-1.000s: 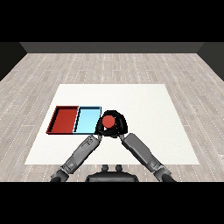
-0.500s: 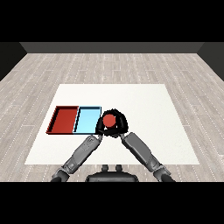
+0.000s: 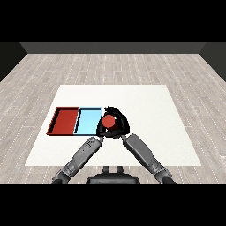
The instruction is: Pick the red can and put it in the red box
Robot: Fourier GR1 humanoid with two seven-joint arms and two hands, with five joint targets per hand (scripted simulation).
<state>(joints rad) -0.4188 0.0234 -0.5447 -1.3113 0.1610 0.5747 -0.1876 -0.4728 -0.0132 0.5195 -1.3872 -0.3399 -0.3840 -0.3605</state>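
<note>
Fingers of right hand point(image 3: 120, 128) curled round red can point(image 3: 109, 121), just beside light blue tray point(image 3: 88, 122); left hand unclear.

Can point(image 3: 108, 121) right of both trays point(image 3: 78, 120)

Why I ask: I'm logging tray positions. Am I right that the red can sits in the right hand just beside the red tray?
Not quite. In the head view the red can, held in the right hand, sits just beside the light blue tray; the red tray lies beyond it.
</note>
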